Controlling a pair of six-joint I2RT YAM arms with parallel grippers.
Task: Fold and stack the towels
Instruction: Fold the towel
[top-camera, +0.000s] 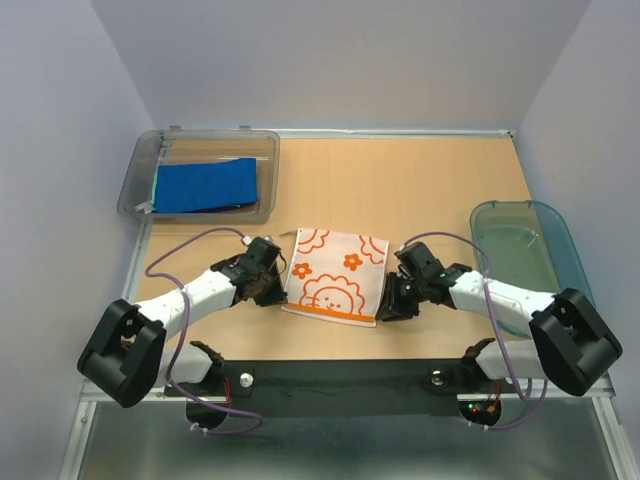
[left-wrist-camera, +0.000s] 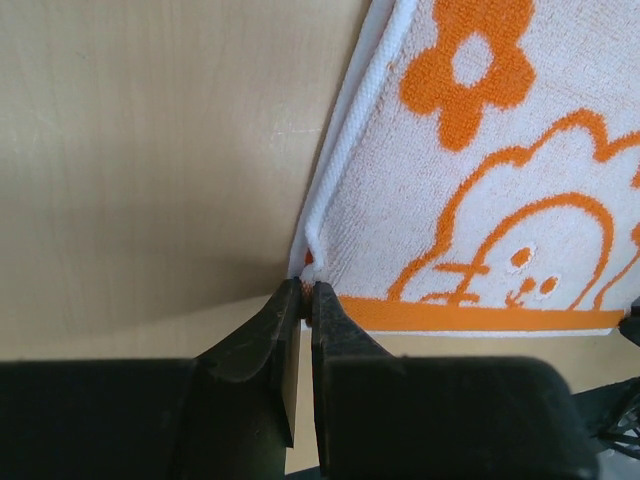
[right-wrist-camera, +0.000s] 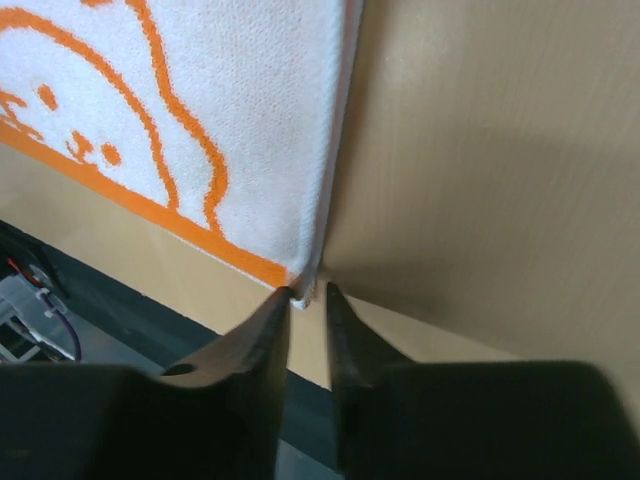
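While the white towel (top-camera: 335, 272) with orange flowers and a cartoon face lies spread flat in the middle of the bench (top-camera: 430, 180), both arms reach in low from either side to its near corners; the left fingers (left-wrist-camera: 262, 338) are pressed almost together, with the towel's near left corner caught between their tips and only a thin slit showing between them; the right fingers (right-wrist-camera: 250, 345) stand a little apart, with a narrow strip of bench visible in the gap; the towel's near right corner sits at the tip of one of them without being clamped (whether it touches the other finger I cannot tell); an orange band runs along the towel's near edge, just beyond both sets of fingertips; a blue towel (top-camera: 205, 185) lies folded in the grey bin (top-camera: 135, 190) at the far left corner of the bench; it rests on a green cloth (top-camera: 156, 188), whose edge peeks out at the left side; a teal basket (top-camera: 560, 250) sits at the right edge of the bench, well apart from the white towel.
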